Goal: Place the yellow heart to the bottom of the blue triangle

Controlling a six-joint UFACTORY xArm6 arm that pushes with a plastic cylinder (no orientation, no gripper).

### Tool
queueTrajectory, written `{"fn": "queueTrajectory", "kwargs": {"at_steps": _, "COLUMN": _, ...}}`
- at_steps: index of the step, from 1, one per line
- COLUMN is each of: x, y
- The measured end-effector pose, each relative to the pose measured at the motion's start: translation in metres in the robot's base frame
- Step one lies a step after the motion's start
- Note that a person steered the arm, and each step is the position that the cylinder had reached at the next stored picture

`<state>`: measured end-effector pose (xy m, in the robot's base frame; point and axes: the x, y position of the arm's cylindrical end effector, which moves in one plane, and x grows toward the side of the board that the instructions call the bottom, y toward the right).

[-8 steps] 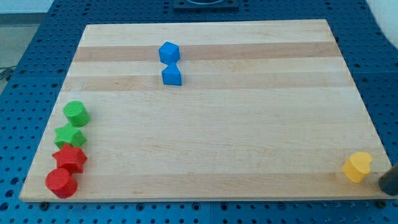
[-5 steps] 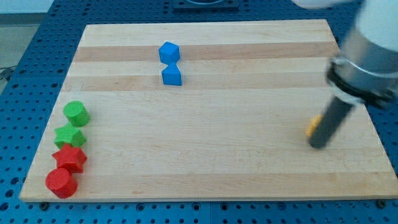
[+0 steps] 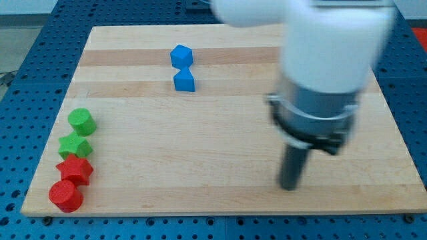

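**Wooden worktop, heart hidden behind the rod**

Wooden worktop (image 3: 200,167) carries everything. No jaws exist; my tip (image 3: 289,187) is near right. The yellow heart is not visible, probably behind the rod. Blue triangle (image 3: 184,81) sits far left, well apart. The rod is moving over bare board; next calls for steering left.

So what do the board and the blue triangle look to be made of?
Board: pale wood with a smooth matt finish, judging by its lengthwise grain and joined strips. Blue triangle: probably plastic, given its uniform saturated colour and soft sheen on crisp faces, though painted wood can't be excluded.
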<state>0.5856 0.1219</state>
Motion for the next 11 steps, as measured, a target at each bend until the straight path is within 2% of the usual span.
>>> {"fn": "queueTrajectory", "kwargs": {"at_steps": 1, "x": -0.028, "y": 0.068}}
{"fn": "queueTrajectory", "kwargs": {"at_steps": 2, "x": -0.043, "y": 0.078}}
{"fn": "queueTrajectory", "kwargs": {"at_steps": 3, "x": -0.056, "y": 0.073}}
{"fn": "queueTrajectory", "kwargs": {"at_steps": 5, "x": -0.117, "y": 0.029}}
{"fn": "queueTrajectory", "kwargs": {"at_steps": 6, "x": -0.114, "y": 0.027}}
{"fn": "queueTrajectory", "kwargs": {"at_steps": 7, "x": -0.064, "y": 0.097}}
{"fn": "queueTrajectory", "kwargs": {"at_steps": 8, "x": -0.091, "y": 0.099}}
{"fn": "queueTrajectory", "kwargs": {"at_steps": 9, "x": -0.139, "y": 0.054}}
{"fn": "queueTrajectory", "kwargs": {"at_steps": 11, "x": -0.136, "y": 0.021}}
